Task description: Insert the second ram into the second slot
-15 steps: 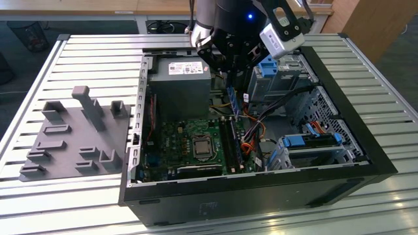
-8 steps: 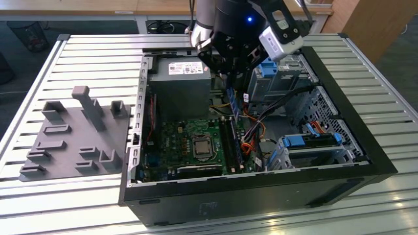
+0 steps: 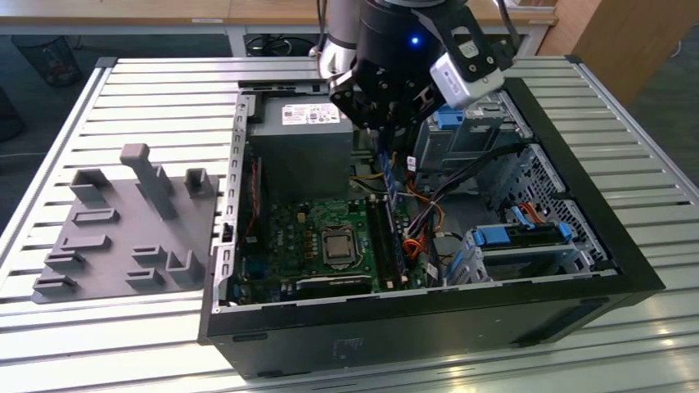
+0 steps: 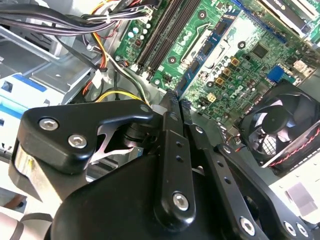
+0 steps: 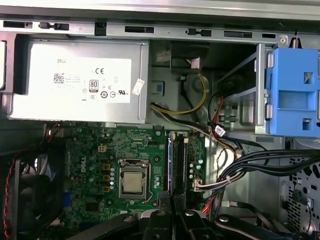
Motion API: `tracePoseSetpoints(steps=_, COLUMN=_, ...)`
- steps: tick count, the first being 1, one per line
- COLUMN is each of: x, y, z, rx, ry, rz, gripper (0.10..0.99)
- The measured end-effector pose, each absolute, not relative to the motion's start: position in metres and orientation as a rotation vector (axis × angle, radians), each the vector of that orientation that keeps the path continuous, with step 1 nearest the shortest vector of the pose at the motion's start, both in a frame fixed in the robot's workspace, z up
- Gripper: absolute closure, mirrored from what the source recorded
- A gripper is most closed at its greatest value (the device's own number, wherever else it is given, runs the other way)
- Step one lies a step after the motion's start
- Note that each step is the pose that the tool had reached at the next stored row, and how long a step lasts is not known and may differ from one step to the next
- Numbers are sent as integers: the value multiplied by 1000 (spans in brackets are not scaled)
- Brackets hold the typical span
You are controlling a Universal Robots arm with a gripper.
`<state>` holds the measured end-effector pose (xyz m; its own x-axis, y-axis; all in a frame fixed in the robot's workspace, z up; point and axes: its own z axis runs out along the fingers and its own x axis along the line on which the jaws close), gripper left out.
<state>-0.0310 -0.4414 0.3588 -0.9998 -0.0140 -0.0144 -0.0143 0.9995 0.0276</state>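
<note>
My gripper (image 3: pixel 385 135) hangs over the open computer case (image 3: pixel 611 246), shut on the second ram (image 4: pixel 212 40), a thin blue board with dark chips. In the exterior view the ram (image 3: pixel 381 168) points down from the fingers, above the motherboard (image 3: pixel 317 237). The long black memory slots (image 5: pixel 177 165) run side by side right of the processor socket (image 5: pixel 132 181). In the first wrist view the gripper (image 5: pixel 172 214) sits in line with those slots. The second wrist view shows the gripper (image 4: pixel 176 100) with the board between its fingers (image 4: pixel 170 130), its chip-covered face showing, and the slots (image 4: pixel 160 35) beyond.
A grey power supply (image 3: pixel 300 139) fills the case's far end. Bundled cables (image 5: pixel 250 165) and blue drive cages (image 3: pixel 519 237) crowd the exterior view's right of the slots. A case fan (image 4: pixel 280 125) stands by the board. A grey fixture tray (image 3: pixel 120 229) lies at the exterior view's left.
</note>
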Motion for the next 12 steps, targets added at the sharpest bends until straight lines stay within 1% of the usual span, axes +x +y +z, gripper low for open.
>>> tracePoseSetpoints(steps=12, x=-31, y=-441, z=353, rx=-12, ry=3127, rz=42, gripper=949)
